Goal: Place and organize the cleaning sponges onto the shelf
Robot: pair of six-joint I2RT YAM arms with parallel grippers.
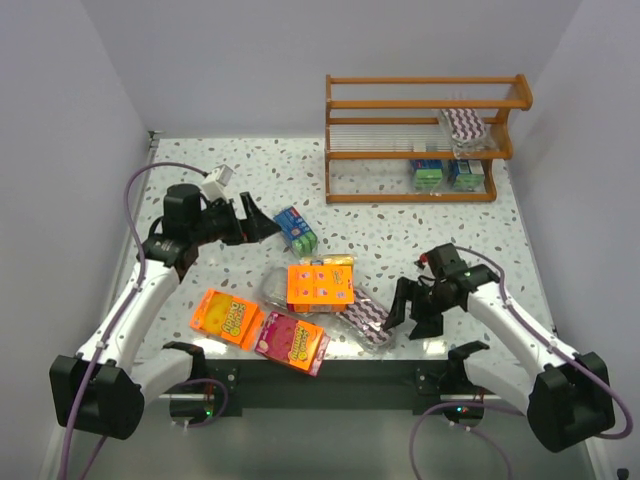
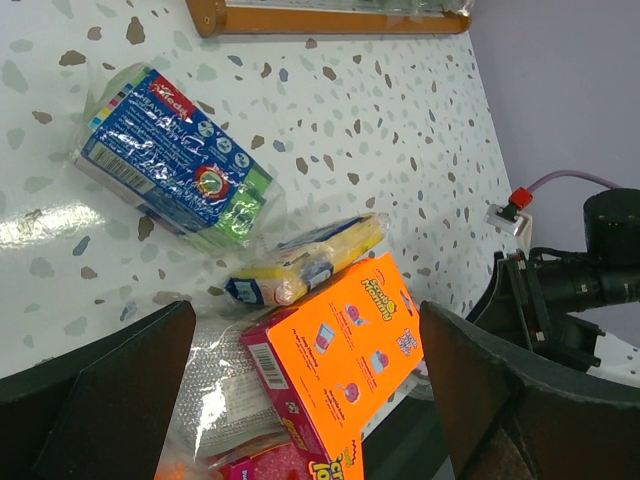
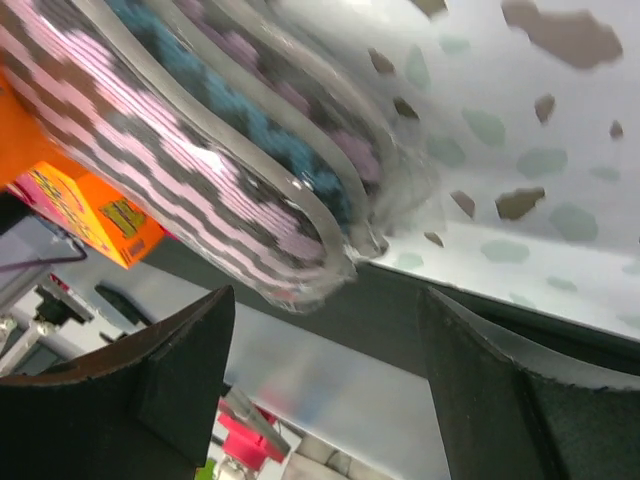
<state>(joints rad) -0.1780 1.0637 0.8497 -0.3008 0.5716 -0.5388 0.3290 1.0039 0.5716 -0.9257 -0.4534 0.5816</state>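
My left end effector [image 1: 262,222] released, blue-green pack [image 1: 297,229] just ahead, my right end effector [image 1: 408,315] released, zigzag pad [image 1: 365,322] just ahead

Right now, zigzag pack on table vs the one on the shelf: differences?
Place: table pack lies at the near edge by the right gripper; shelf pack sits on the middle tier of the shelf, right end. State: table pack is unstowed; shelf pack is stowed. Both: purple-white zigzag.
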